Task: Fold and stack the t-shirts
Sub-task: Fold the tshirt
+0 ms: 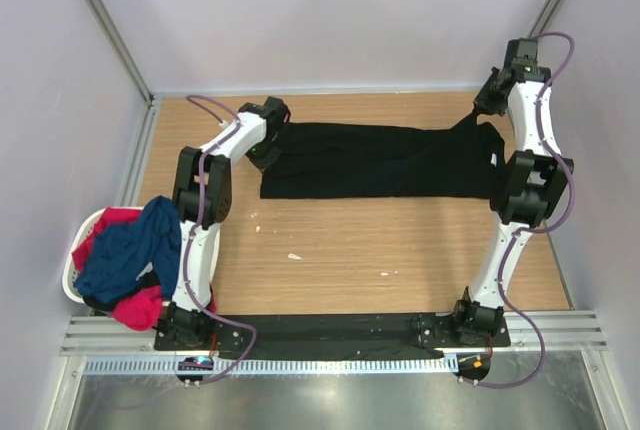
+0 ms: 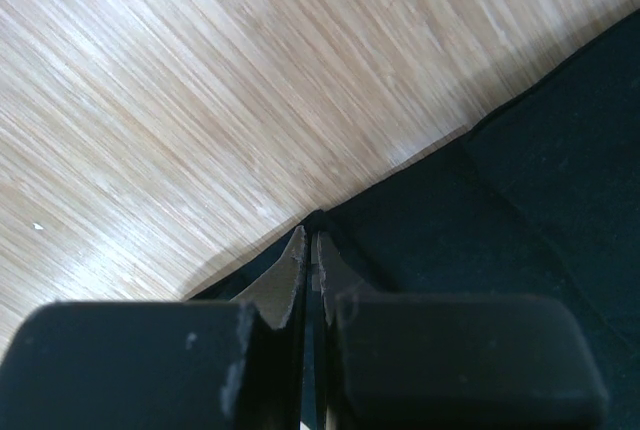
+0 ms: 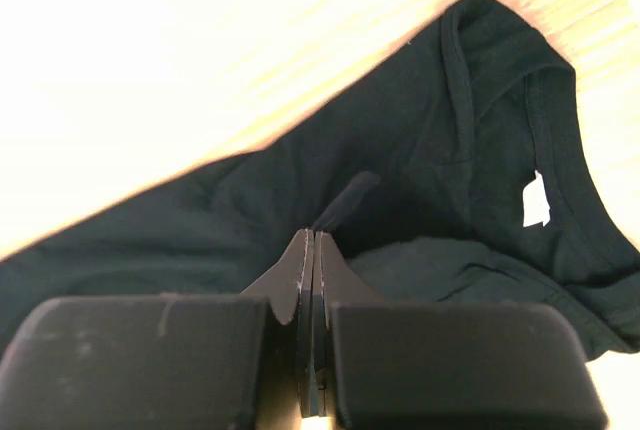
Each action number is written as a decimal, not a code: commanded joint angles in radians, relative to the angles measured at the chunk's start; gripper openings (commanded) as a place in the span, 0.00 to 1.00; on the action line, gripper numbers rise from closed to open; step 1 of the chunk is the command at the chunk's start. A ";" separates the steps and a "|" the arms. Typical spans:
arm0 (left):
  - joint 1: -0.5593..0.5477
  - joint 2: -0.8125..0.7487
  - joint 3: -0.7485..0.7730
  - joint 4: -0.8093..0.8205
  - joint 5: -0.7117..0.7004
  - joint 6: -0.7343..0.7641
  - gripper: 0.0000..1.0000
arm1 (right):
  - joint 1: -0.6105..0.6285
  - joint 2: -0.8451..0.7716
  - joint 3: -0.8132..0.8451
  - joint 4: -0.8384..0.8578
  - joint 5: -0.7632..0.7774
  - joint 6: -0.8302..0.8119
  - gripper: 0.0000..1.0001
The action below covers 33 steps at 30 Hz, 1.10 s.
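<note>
The large black t-shirt (image 1: 380, 160) lies folded lengthwise into a long strip across the far part of the wooden table, its collar and white tag (image 3: 537, 200) at the right end. My left gripper (image 1: 268, 153) is low at the shirt's left end. In the left wrist view it (image 2: 310, 240) is shut on the edge of the black t-shirt (image 2: 480, 210). My right gripper (image 1: 482, 108) is above the shirt's right end. In the right wrist view it (image 3: 313, 237) is shut on a pinch of the black t-shirt (image 3: 430, 150) pulled up into a peak. The navy blue t-shirt (image 1: 130, 245) and red-pink t-shirt (image 1: 140, 308) are piled in the basket.
The white laundry basket (image 1: 75, 260) stands off the table's left edge beside the left arm. Walls and metal frame rails (image 1: 110, 30) close in the back and sides. Small white specks (image 1: 293, 256) lie on the bare wood (image 1: 380, 240) in front of the shirt.
</note>
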 commanded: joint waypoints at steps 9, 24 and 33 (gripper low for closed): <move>0.015 0.010 0.083 0.035 -0.064 0.030 0.00 | -0.004 0.078 -0.058 0.064 0.048 -0.073 0.01; 0.016 0.030 0.103 0.032 -0.084 0.031 0.02 | -0.004 0.201 0.021 0.069 0.090 -0.061 0.13; 0.018 -0.055 0.146 0.049 -0.114 0.143 1.00 | -0.001 0.091 0.091 -0.020 0.067 -0.068 0.92</move>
